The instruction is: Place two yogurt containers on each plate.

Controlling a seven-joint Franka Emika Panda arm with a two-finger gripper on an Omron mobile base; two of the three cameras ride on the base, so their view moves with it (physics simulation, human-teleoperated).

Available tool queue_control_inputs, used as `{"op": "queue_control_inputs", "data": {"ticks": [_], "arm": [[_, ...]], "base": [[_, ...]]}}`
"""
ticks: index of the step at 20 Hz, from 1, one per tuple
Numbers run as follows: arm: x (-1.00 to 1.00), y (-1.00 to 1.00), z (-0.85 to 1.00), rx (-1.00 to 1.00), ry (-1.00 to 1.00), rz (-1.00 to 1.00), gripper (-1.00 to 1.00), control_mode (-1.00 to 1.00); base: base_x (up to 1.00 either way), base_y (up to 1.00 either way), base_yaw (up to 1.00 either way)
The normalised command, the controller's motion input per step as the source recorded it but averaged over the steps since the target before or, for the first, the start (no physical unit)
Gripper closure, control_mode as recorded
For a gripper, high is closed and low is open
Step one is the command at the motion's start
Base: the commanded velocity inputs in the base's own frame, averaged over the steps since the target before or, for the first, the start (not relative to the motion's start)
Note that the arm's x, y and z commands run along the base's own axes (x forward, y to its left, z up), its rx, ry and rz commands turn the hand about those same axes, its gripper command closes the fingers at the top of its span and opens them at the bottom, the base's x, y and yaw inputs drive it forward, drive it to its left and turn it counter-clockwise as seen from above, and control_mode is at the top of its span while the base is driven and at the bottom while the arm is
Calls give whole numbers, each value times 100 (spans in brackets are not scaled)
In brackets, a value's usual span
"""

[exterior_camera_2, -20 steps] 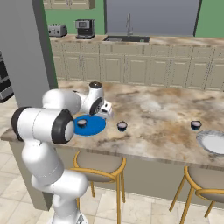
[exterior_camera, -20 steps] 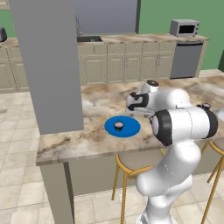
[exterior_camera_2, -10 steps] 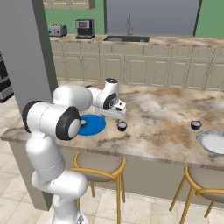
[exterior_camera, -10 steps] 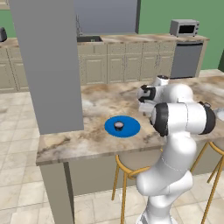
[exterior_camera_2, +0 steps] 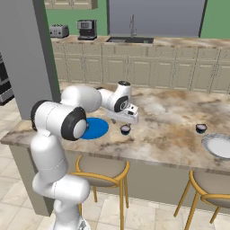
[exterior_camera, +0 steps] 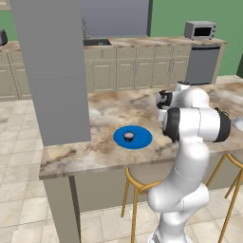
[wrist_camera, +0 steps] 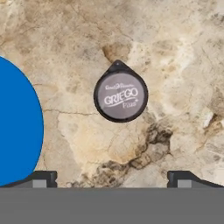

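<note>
Three tiny round dark yogurt cups with pale tops are visible on a beige marbled stone worktop. The landmark is a flat bright blue round plate, which lies near the worktop's front edge. One cup sits on the blue plate, close to its middle. A second cup stands on the bare stone just beside the blue plate, on the side toward the other plate; from the hand camera its grey lid reads "GRIEGO". A third cup stands well apart from the blue plate, just beside a light grey-white round plate with a raised rim at the far end of the worktop. The white robot arm reaches over the stone, and its gripper hangs near but not over the second cup without touching it. Its two dark fingertips are spread wide, holding nothing.
</note>
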Motion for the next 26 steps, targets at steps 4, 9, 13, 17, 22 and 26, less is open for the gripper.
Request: {"op": "queue_control_inputs", "data": {"ticks": [4,9,13,17,22,26], "arm": [[0,-20,-22,0,1,0,-100,-100],[11,0,-26,0,0,0,-100,-100],[28,0,-23,0,0,0,-100,-100],[28,0,-20,0,0,0,-100,-100],[19,-1,-13,0,0,0,-100,-100],[24,-7,-19,0,6,0,-100,-100]], "base": [[0,0,0],[0,0,0],[0,0,0],[0,0,0],[0,0,0],[0,0,0]]}}
